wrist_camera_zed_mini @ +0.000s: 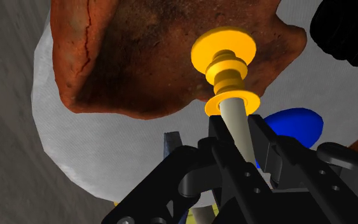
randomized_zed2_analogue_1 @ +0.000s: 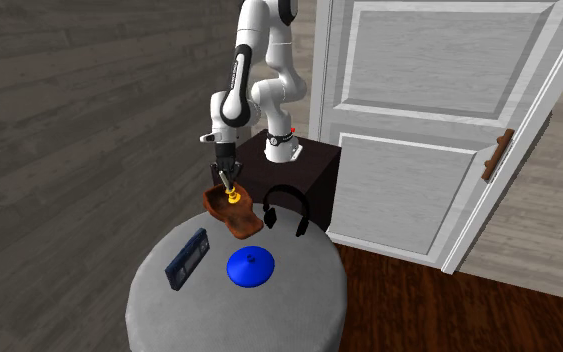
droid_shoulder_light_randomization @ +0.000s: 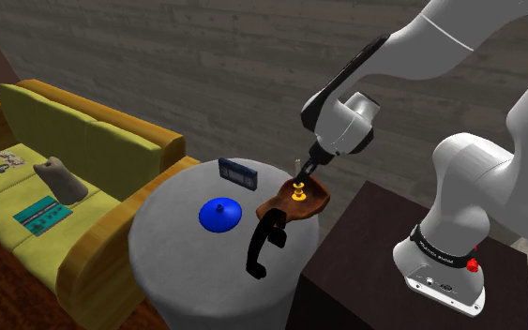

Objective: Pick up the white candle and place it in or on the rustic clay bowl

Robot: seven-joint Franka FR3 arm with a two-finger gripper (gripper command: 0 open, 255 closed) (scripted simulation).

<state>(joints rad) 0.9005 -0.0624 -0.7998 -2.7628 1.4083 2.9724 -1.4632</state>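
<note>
The claw [wrist_camera_zed_mini: 239,132] is clenched on the pale stem of the candle [wrist_camera_zed_mini: 229,76], fingers pinching it from both sides, yellow holder end pointing down. The candle hangs right over the hollow of the cracked brown clay bowl [droid_shoulder_light_randomization: 319,200]; I can't tell whether its yellow foot touches the clay. The bowl sits at the edge of the round grey table [droid_shoulder_light_randomization: 177,272], on the side by the dark stand [droid_shoulder_light_randomization: 369,239]. Black headphones [droid_shoulder_light_randomization: 263,240] stand up right against the bowl's rim, the nearest thing to the claw, and I can't make out whether they touch it. A blue disc with a knob [droid_shoulder_light_randomization: 220,215] lies near the bowl, further in on the table. A dark blue box [droid_shoulder_light_randomization: 237,172] lies near the bowl too. The yellow-green sofa [droid_shoulder_light_randomization: 102,131] is well apart from the bowl, past the table.
</note>
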